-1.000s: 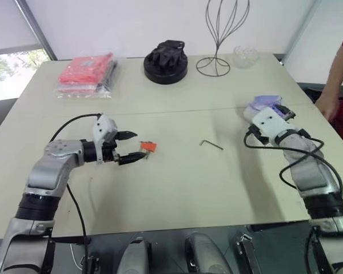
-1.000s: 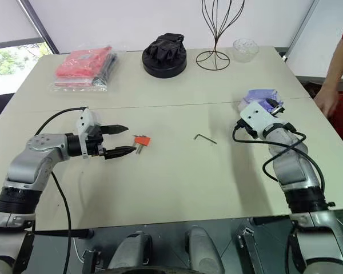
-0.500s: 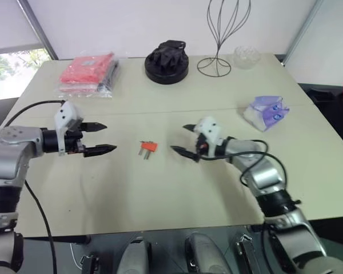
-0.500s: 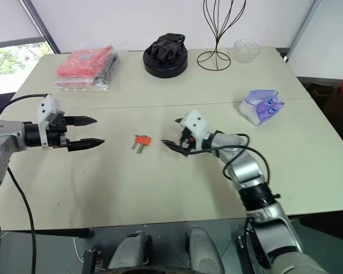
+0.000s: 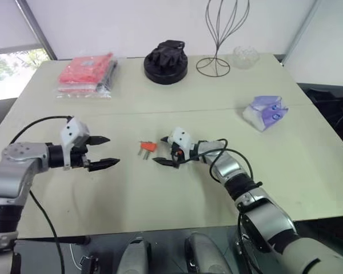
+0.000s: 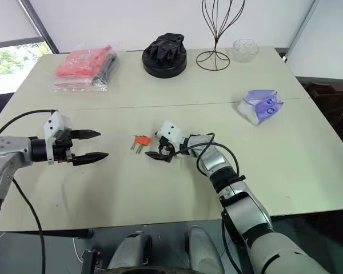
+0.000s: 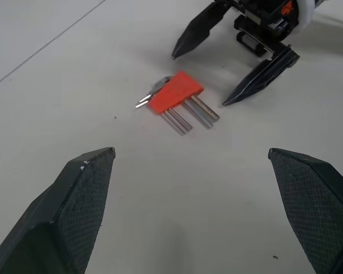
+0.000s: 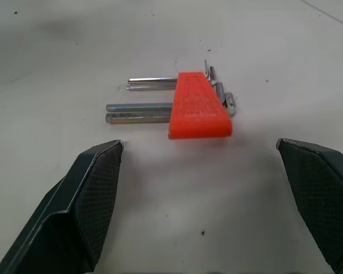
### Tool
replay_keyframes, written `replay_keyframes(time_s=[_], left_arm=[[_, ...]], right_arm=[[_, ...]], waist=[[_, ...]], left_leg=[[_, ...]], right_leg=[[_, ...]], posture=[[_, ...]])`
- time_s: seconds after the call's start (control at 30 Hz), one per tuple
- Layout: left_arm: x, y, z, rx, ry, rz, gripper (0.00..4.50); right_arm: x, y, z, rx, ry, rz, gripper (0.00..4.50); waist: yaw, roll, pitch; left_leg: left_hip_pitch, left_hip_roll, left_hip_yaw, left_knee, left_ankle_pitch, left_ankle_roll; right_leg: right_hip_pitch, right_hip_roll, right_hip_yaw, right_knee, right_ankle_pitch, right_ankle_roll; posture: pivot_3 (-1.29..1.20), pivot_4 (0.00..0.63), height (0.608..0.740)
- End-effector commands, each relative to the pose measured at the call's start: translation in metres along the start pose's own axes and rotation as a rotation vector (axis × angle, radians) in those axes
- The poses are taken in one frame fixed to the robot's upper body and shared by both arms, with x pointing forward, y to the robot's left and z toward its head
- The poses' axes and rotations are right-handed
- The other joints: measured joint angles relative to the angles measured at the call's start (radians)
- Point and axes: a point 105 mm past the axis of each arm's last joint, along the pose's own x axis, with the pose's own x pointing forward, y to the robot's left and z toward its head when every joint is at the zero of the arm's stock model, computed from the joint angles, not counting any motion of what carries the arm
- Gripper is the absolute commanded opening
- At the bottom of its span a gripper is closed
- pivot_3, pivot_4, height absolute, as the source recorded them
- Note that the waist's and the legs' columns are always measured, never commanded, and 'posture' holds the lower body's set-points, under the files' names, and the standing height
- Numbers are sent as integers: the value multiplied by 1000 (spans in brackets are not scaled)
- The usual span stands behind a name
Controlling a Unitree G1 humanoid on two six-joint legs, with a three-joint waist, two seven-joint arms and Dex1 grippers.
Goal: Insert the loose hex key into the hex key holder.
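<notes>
Hex key holder (image 5: pixel 148 147) lies at frame centre on surface (image 5: pixel 177 194), untouched. Right gripper (image 5: pixel 164 152) just beside it, left gripper (image 5: pixel 103 152) farther left; both fingers open, empty. Loose hex key not discernible; insertion not begun.

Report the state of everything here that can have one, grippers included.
holder: lying flat on the table, keys sticking out, not gripped.
left gripper: open, empty.
right gripper: open, empty, close beside the holder.
pouch: lying on the table, apart from both grippers.
</notes>
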Motion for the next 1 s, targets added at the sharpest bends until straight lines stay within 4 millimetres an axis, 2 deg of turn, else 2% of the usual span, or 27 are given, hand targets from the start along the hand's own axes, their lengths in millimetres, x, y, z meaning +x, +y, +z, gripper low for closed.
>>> replay_keyframes(time_s=[0.03, 0.2, 0.3, 0.47, 0.5, 0.6, 0.67, 0.77, 0.87, 1.0], left_arm=[[-5, 0, 14, 29, -46, 30, 4500], [-3, -2, 13, 29, -47, 39, 4500], [-2, -2, 13, 29, -52, 51, 4500], [-2, -2, 11, 28, -57, 68, 4500], [-2, -2, 11, 28, -58, 71, 4500], [1, -1, 10, 27, -66, 75, 4500], [4, 1, 11, 24, -78, 74, 4500], [10, 7, 17, -1, -128, 75, 4500], [17, 16, 34, -51, -232, 70, 4500], [28, 19, 62, -127, -365, -4, 4500]], right_arm=[[10, 0, 6, -36, -9, 1, 4448], [18, 3, 7, -22, -13, 24, 4448], [20, 4, 6, -14, -10, 39, 3642], [19, 5, 1, -23, 3, 48, 1166], [19, 5, 0, -27, 4, 51, 970], [14, -3, 8, -116, -6, 26, 979], [5, -12, 22, -242, -19, 16, 979], [-22, -29, 75, -534, -87, -8, 979], [-54, -42, 119, -917, -83, -63, 979], [-86, -54, 156, -1369, -66, -167, 979]], waist=[[-3, 0, 0], [-21, 0, 0], [-24, 0, 0], [-23, 0, 0], [-22, 0, 0], [-22, 0, 0], [-17, 0, 0], [-3, 1, 1], [2, 1, 1], [2, 0, 0]], left_leg=[[0, 0, 0, 0, 0, 0], [1, 0, 0, -1, 0, 0], [1, 1, -1, -1, 0, 0], [1, 0, -1, -1, 0, 0], [1, 0, -1, -1, 0, 0], [1, 0, -1, -1, 0, 0], [1, 0, -1, -1, 0, -1], [0, -1, -1, -1, 1, -1], [-1, -1, -1, 0, 1, -1], [-1, -1, 0, 0, 1, -1]], right_leg=[[0, 0, 0, 0, 0, 0], [0, 0, 0, 1, 0, 0], [0, 0, 0, 1, 0, 0], [0, 0, 0, 1, 0, 0], [0, -1, 0, 1, 0, 0], [0, -1, 0, 1, 0, 0], [0, -1, 0, 1, 0, 0], [0, -2, 0, 1, 0, 0], [-1, -2, 0, 1, 0, 0], [-1, -1, 0, 1, 0, 0]], posture=[[0, 150, 740], [0, 150, 740], [0, 150, 740], [0, 150, 740], [0, 150, 740], [0, 150, 740], [0, 150, 740], [0, 150, 740], [0, 150, 740], [0, 150, 740]])
